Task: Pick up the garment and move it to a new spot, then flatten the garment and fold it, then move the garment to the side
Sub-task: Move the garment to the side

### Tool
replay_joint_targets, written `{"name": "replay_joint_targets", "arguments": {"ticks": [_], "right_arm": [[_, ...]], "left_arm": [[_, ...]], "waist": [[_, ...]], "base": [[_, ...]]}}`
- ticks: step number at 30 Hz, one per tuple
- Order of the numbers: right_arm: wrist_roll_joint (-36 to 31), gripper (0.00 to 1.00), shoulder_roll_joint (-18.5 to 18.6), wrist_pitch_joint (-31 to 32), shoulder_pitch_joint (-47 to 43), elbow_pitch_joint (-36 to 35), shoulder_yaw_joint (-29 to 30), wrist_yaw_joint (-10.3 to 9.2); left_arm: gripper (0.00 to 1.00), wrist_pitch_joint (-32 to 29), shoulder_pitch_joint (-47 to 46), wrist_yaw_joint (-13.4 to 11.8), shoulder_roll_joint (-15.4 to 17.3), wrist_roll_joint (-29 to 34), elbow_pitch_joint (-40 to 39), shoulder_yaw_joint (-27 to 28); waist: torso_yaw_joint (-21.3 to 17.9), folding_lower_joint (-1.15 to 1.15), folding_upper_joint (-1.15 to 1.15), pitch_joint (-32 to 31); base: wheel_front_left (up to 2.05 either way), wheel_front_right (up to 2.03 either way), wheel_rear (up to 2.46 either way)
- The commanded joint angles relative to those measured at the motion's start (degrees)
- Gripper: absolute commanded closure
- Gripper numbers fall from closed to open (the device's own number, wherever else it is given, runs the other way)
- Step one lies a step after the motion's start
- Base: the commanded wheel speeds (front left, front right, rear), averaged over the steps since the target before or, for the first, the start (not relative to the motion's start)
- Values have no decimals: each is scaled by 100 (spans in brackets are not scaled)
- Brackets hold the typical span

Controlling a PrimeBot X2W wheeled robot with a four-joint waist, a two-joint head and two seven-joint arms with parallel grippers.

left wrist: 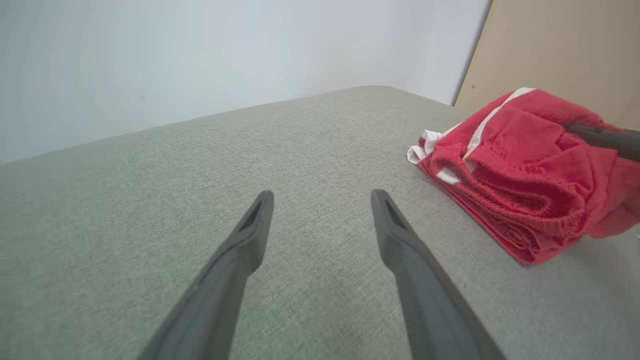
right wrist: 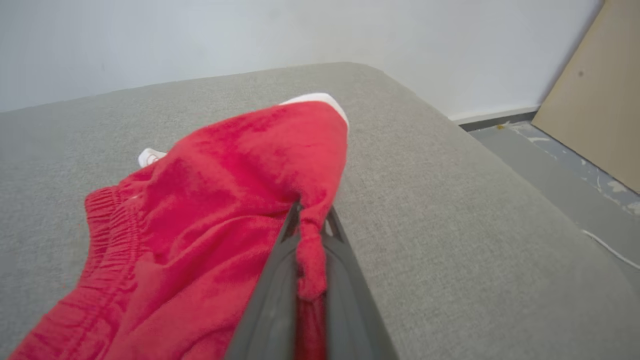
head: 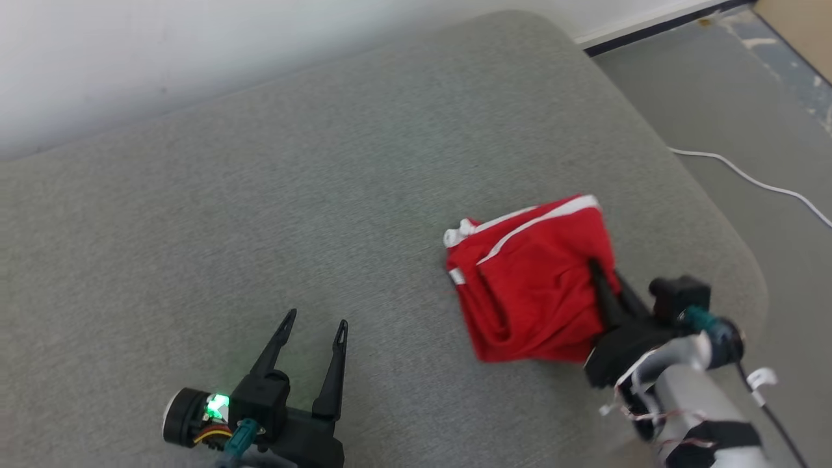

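- Our right pincer point(head: 601, 270) is clenched on a small tuck of the red shorts point(head: 533, 279). This white-trimmed, folded bundle lies on the grey cushion point(head: 325, 162), just ahead of the pincer's fingertips and to their left.
- Our left pincer point(head: 317, 318) is released, with its fingers spread wide and nothing between them, low over bare cushion. The shorts are well apart to its right.
- Risk: the grip takes only the bundle's near right corner. We judge that a lift or drag may let the layers fan out and undo the fold.
- Risk: only a thin pinch of cloth sits between the fingers, so it could slip free mid-move.
- Risk: the cushion's rounded edge runs near the right pincer, on its right. A push that way could tip the shorts onto the floor point(head: 747, 97), where a white cable point(head: 747, 175) lies.
- Open room: bare cushion spreads wide to the left of the right pincer, and ahead of the left pincer as far as the pale wall point(head: 195, 52).
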State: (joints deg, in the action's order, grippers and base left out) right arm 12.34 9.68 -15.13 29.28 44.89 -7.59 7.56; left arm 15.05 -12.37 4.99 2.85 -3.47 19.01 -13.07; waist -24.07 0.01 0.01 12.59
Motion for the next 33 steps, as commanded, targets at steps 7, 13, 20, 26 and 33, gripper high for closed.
{"name": "replay_joint_targets", "arguments": {"ticks": [7,13,20,26,33], "right_arm": [[-495,100,799,-1,797,662,537,-13],[-1155,100,1512,0,1503,1277,1322,-13],[-2223,100,2073,0,1978,1532,2779,-13],[-3090,0,1931,1,2009,1235,3963,-13],[-3828,0,810,1,1999,136,4618,-13]], "left_arm": [[0,19,-241,33,40,182,-134,25],[0,19,-380,22,113,293,-242,51],[0,19,-522,1,142,321,-275,28],[0,17,-539,-51,145,315,-204,33],[0,15,-426,-103,117,228,-189,87]], "waist": [[1095,-1,-1,769],[1458,-1,-1,1063],[1657,-1,-1,1250],[1670,-1,-1,1230],[1606,-1,-1,1023]], "base": [[0,0,0],[0,0,0],[0,0,0],[0,0,0],[0,0,0]]}}
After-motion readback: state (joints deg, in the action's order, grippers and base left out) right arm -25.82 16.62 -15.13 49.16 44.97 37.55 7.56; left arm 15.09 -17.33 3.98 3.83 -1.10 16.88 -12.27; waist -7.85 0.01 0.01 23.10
